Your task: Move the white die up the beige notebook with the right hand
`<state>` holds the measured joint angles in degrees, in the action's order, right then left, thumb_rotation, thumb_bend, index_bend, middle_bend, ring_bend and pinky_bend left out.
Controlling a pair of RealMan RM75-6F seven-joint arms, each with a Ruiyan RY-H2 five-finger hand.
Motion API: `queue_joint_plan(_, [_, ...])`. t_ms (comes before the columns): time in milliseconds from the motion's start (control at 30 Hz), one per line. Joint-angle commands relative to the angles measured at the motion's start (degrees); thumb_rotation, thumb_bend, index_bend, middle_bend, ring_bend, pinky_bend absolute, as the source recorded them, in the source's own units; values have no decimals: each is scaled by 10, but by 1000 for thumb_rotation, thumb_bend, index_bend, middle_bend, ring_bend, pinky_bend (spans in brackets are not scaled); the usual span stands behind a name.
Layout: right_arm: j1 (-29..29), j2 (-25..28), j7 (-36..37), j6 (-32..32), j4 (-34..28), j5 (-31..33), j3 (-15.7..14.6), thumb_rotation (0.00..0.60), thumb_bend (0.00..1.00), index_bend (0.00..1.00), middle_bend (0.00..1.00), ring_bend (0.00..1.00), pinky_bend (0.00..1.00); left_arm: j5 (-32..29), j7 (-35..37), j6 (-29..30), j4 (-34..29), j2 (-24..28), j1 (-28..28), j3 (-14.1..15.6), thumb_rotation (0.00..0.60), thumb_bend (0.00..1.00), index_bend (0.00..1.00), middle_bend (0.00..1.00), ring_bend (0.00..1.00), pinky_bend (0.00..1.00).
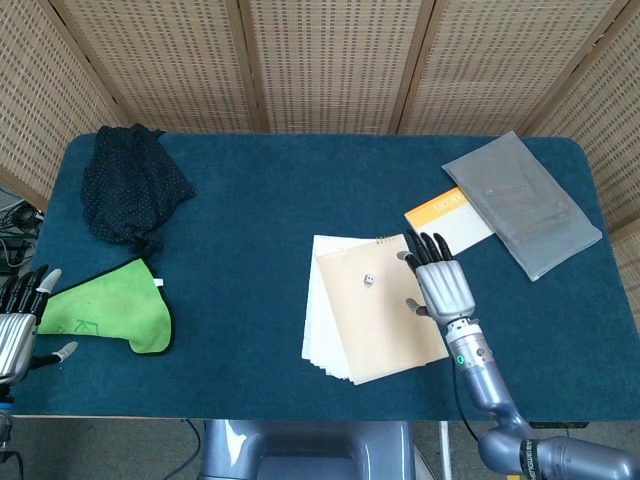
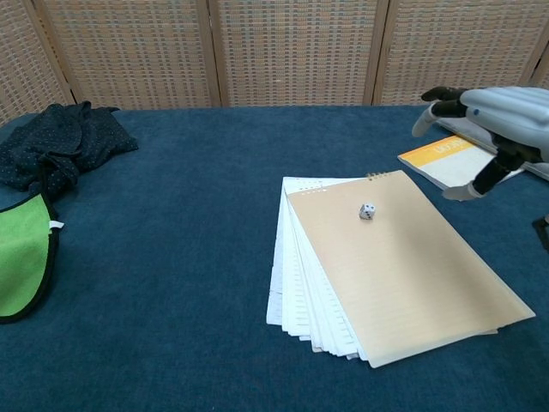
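Note:
The white die point(image 1: 369, 279) point(image 2: 367, 211) lies by itself on the upper part of the beige notebook point(image 1: 378, 315) point(image 2: 403, 266), which lies open on a fan of white pages. My right hand point(image 1: 445, 287) point(image 2: 489, 116) hovers above the notebook's right edge, to the right of the die and apart from it, fingers spread and holding nothing. At the table's left edge my left hand point(image 1: 20, 320) is open, beside a green cloth; the chest view does not show it.
A green cloth point(image 1: 110, 315) point(image 2: 21, 257) lies at the left, with a dark dotted cloth point(image 1: 132, 185) point(image 2: 60, 150) behind it. An orange-and-white booklet point(image 1: 447, 223) point(image 2: 446, 159) and a grey pouch point(image 1: 522, 203) lie at the back right. The table point(image 1: 260, 230) has a dark blue cover.

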<state>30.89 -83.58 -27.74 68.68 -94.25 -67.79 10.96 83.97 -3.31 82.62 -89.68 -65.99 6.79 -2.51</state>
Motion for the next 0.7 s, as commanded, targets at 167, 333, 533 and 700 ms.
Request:
queue_joint_plan(167, [-73, 42, 82, 70, 28, -75, -63, 600, 371, 187, 0, 0, 0, 3, -6, 2, -2, -1, 0, 1, 600, 0, 0, 0, 0, 0])
queue_joint_plan(333, [-121, 65, 135, 117, 52, -113, -95, 600, 343, 110, 0, 0, 0, 2, -11, 7, -3, -2, -2, 0, 600, 0, 0, 0, 0, 0])
queue_joint_plan(533, [-165, 83, 177, 164, 80, -145, -121, 600, 311, 60, 0, 0, 0, -5, -10, 13, 0, -4, -5, -5, 600, 0, 0, 0, 0, 0])
queue_joint_plan(700, [-186, 87, 192, 199, 101, -176, -127, 600, 310, 59, 0, 0, 0, -6, -9, 20, 0, -3, -9, -6, 600, 0, 0, 0, 0, 0])
